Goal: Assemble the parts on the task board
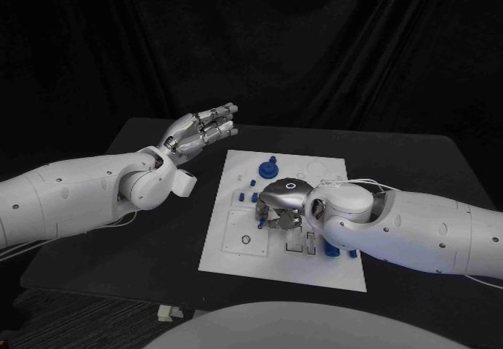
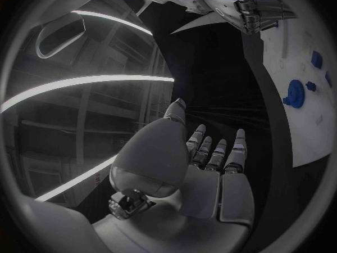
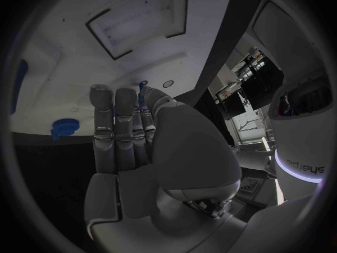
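Right hand [image 1: 281, 207] hangs low over the middle of the white board [image 1: 236, 243], fingers curled and close together; they pinch a small blue part. Round blue part [image 1: 268, 169] stands near the board's far end. Left hand [image 1: 199, 131] hovers over the black worktop [image 1: 126, 247] beside the board, fingers extended, grasping nothing.

The head camera looks forward and moderately down at the task board [image 1: 236, 240], well back from both hands. Each wrist camera sits close behind its own hand [image 2: 204, 168], facing along the fingers. All three views share the white board and its blue parts [image 2: 295, 93].
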{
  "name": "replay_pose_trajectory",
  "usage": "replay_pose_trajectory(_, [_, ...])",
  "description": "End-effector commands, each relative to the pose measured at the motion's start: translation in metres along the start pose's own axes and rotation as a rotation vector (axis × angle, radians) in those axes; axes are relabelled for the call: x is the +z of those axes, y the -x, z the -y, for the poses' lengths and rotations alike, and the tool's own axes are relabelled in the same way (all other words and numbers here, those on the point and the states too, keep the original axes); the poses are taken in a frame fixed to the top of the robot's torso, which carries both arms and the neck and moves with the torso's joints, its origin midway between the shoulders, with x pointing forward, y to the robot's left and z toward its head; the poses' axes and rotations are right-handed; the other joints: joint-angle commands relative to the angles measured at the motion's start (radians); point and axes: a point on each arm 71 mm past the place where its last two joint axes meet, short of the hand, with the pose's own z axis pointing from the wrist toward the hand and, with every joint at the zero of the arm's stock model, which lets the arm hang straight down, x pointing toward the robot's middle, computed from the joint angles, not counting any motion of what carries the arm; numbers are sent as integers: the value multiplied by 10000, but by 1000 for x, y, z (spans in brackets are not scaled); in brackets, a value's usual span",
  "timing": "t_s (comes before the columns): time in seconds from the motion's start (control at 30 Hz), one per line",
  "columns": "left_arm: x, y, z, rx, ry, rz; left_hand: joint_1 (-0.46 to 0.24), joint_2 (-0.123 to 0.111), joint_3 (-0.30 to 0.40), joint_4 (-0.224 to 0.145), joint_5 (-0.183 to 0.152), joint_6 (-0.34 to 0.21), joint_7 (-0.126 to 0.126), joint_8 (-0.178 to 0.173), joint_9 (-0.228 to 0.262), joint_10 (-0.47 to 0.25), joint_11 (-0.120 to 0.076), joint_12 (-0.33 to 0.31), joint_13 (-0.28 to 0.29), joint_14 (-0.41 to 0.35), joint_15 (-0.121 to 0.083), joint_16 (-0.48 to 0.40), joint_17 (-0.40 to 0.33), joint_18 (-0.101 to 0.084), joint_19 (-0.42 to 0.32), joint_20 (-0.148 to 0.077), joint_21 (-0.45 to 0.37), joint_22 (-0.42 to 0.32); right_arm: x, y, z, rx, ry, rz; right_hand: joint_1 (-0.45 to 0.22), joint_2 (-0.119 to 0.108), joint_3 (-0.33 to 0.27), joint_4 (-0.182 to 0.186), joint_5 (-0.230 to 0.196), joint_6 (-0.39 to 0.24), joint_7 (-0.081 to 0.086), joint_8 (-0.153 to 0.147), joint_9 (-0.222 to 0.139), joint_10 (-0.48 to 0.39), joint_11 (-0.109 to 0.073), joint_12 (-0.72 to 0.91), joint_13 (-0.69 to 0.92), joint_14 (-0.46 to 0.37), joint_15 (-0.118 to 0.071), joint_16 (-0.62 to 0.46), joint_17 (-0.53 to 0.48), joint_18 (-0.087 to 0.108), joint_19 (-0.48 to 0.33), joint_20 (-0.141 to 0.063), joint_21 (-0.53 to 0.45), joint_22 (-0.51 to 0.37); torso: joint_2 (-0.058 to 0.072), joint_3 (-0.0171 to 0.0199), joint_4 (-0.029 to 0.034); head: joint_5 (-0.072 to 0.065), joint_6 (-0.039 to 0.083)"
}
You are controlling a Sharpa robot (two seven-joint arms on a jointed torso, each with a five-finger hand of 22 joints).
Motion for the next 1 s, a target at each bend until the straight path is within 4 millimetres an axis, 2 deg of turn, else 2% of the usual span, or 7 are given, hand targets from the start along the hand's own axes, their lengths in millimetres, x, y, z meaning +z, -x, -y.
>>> replay_pose_trajectory(0.03, [1,-2,1,-164,-119,-86,42,81,-19,-42,22,60,-16,57,17,12,44,39,12,-17,16,34,6,-166,83,1,60,-9,0,-6,0,-71,-167,-315,22,-67,70,-16,26,53,33,-42,-6,58,10,-32,-11,84,-4,20,4,-172,43,-16,46,795,-10,-1,-2,19,0])
replay_pose_trajectory(1.0, [3,-4,-2,-212,-48,-167,60,124,-1,-45,21,46,-7,57,12,0,54,27,9,-19,1,43,6,-187,105,-3,63,-7,1,-10,-3,-16,-81,-525,-4,-87,92,-19,-1,41,55,-75,-22,38,33,-89,-13,66,9,-15,-30,-172,30,-11,36,788,-18,4,-6,45,0])
